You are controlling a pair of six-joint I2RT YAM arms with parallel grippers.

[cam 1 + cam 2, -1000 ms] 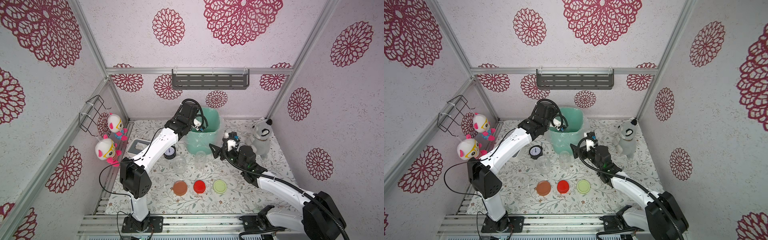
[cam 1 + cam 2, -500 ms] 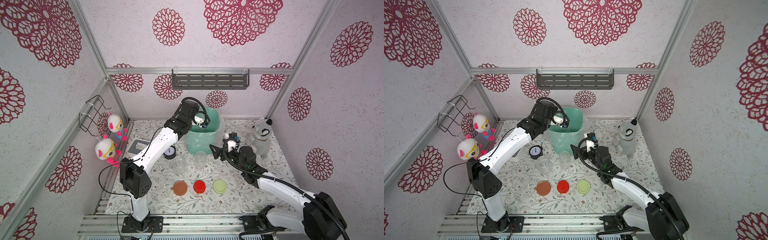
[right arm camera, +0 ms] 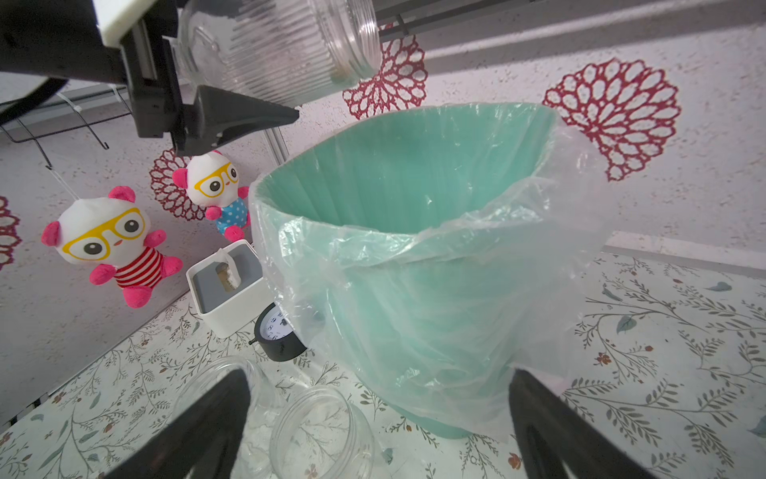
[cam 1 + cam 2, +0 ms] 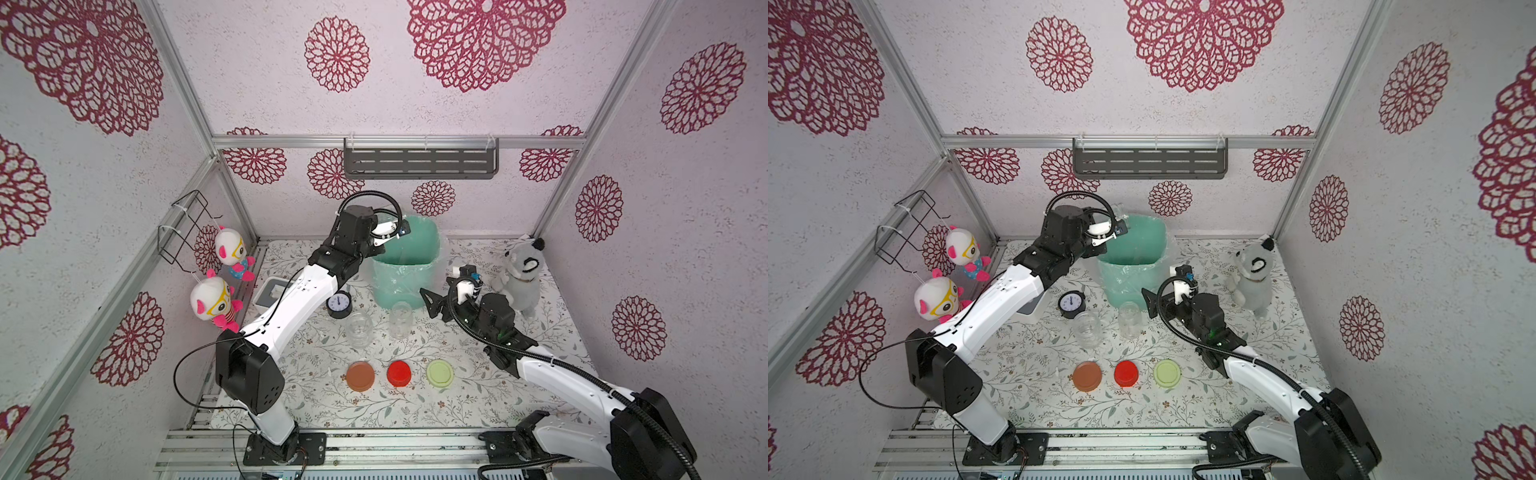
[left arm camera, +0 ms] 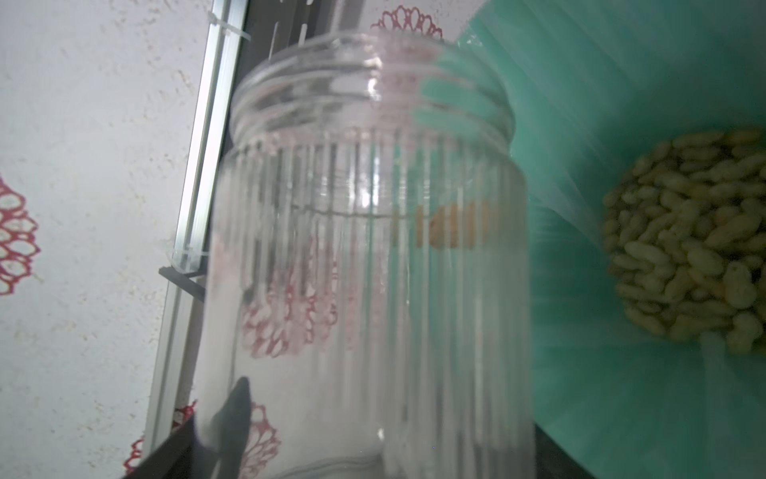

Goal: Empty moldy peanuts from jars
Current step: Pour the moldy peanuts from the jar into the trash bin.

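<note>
Lifted since a moment ago, the left gripper has swung its jar up and back from the pour. The mouth now points out past the fingertips, above the rim of the teal bin. Its fingers are closed partway, with the ribbed wall clamped between them. A stray peanut seems to cling inside the neck; otherwise the glass looks empty.

The peanuts lie heaped at the bin's bottom, below and beyond those fingertips. The right gripper stands wide open and holds nothing, with the bin's foot just ahead of its fingers. Two more jars stand near them, lidless and apparently empty. Three lids lie in a row well back from both pairs of fingers.

By my judgement the emptying is all but done — what remains is shaking out the straggler and setting this jar down.
</note>
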